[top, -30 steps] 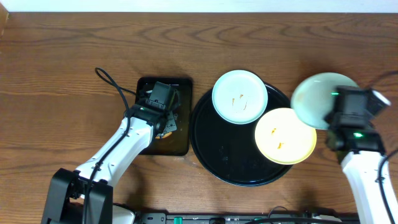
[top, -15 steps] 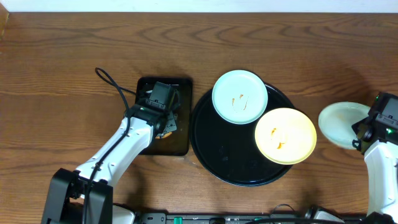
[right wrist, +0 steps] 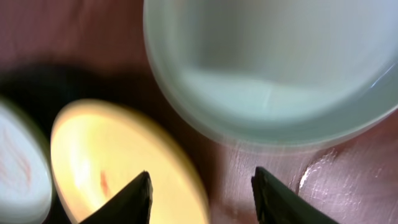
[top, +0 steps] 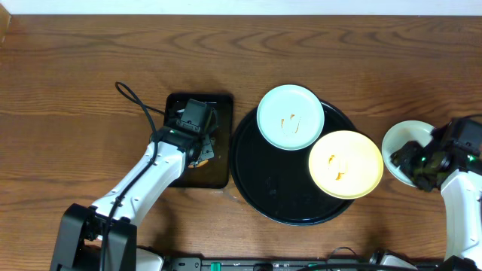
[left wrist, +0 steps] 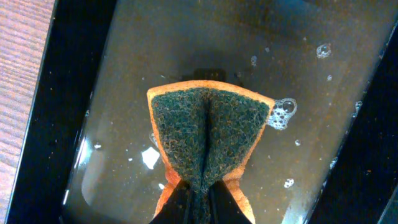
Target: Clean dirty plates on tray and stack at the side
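Note:
The round black tray (top: 275, 188) holds a pale blue plate (top: 290, 117) at its back and a pale yellow plate (top: 345, 163) at its right, both with orange smears. A third pale plate (top: 403, 135) lies on the table to the right of the tray. My right gripper (top: 413, 162) hovers over its near edge. In the right wrist view that gripper (right wrist: 202, 182) is open and empty, above the gap between the yellow plate (right wrist: 118, 155) and the pale plate (right wrist: 273, 68). My left gripper (left wrist: 196, 208) is shut on a green and orange sponge (left wrist: 208, 134).
A small rectangular black tray (top: 181, 177) holding soapy water (left wrist: 311, 93) sits left of the round tray, under my left gripper (top: 197, 143). A black cable (top: 135, 102) loops above the left arm. The white wall edge (top: 241, 7) runs along the back.
My right gripper carried the pale plate to the right, away from the round tray, set it on the table and opened. The left arm and sponge have not moved.

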